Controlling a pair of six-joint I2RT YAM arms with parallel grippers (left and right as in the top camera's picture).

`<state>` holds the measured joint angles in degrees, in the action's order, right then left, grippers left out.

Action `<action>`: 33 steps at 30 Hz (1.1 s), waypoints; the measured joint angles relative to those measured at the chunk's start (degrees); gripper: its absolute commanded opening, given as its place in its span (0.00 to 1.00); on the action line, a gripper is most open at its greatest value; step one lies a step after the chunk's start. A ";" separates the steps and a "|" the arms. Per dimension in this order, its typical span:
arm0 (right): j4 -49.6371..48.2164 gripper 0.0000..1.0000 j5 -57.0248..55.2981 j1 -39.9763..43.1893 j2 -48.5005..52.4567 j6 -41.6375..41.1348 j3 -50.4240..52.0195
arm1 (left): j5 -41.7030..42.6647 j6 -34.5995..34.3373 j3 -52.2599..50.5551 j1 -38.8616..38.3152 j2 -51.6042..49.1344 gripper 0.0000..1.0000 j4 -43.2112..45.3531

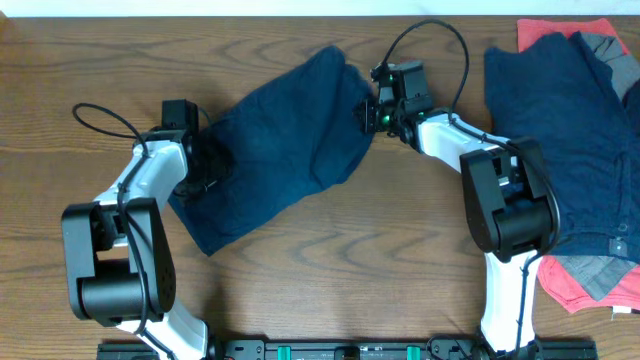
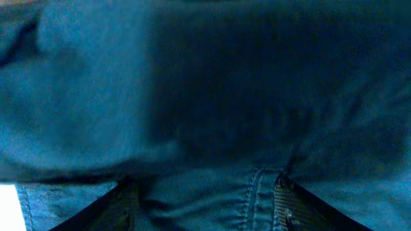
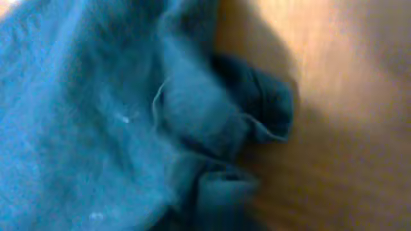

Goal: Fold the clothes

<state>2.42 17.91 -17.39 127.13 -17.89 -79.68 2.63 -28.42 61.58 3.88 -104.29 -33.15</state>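
Observation:
A dark navy garment [image 1: 285, 140] lies spread and rumpled on the wooden table, mid-left. My left gripper [image 1: 207, 160] is at its left edge. In the left wrist view its two fingers stand wide apart, open [image 2: 202, 205], with navy cloth and a stitched seam [image 2: 250, 192] lying between them. My right gripper [image 1: 371, 115] is at the garment's right edge, where the cloth bunches up. In the right wrist view, folds of navy cloth [image 3: 212, 128] fill the left part of the view and hide the fingers, which seem shut on the bunched edge.
A pile of other clothes lies at the right edge: a navy piece [image 1: 570, 120] on top, coral-red cloth [image 1: 565, 280] and grey cloth [image 1: 600, 45] under it. Cables loop from both arms. The arm bases stand at the front edge.

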 measured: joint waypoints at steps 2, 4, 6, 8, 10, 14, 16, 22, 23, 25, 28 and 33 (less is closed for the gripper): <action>2.80 0.01 -0.87 -0.04 -0.33 -0.46 -0.35 | 0.00 0.02 -0.02 0.02 0.02 0.69 0.00; 7.61 0.01 -1.60 0.07 -1.22 -1.40 -1.07 | 0.00 0.02 -0.02 0.00 0.02 0.69 0.00; 14.73 0.01 -2.27 0.35 -2.84 -2.51 -1.27 | 0.04 0.04 0.00 0.00 0.02 0.69 -0.17; 23.89 0.01 -3.58 1.05 -5.11 -4.28 -1.27 | 0.24 0.44 0.04 -0.04 0.04 0.69 -1.27; 33.44 0.01 -5.75 1.84 -7.50 -6.62 -1.03 | 1.16 1.36 0.07 -0.20 0.04 0.69 -3.93; 45.46 0.30 -12.87 3.61 -12.22 -10.56 -0.26 | 2.23 3.50 0.11 -0.28 0.63 0.73 -10.58; 46.60 0.75 -15.91 4.22 -14.23 -11.30 -0.22 | 2.60 5.09 0.11 -0.28 1.75 0.81 -12.63; 47.32 0.90 -19.80 4.55 -18.86 -11.65 -0.22 | 3.23 8.68 0.11 -0.11 12.98 0.99 -15.98; 47.60 0.88 -20.06 4.55 -19.63 -11.65 -0.22 | 3.30 8.98 0.13 -0.02 15.06 1.00 -16.17; 48.39 0.84 -20.46 4.59 -21.57 -11.15 -0.17 | 3.45 9.11 0.17 0.20 18.49 0.99 -16.63; 48.76 0.82 -20.13 4.72 -25.44 -8.96 -0.13 | 4.33 9.20 0.24 0.33 20.85 0.98 -18.47; 48.13 0.81 -13.35 4.63 -33.62 0.59 -0.11 | 7.02 9.20 -0.94 0.42 19.41 0.98 -18.16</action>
<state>50.54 4.56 -12.75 93.51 -17.30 -79.79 9.65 -19.22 60.64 4.29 -84.88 -51.31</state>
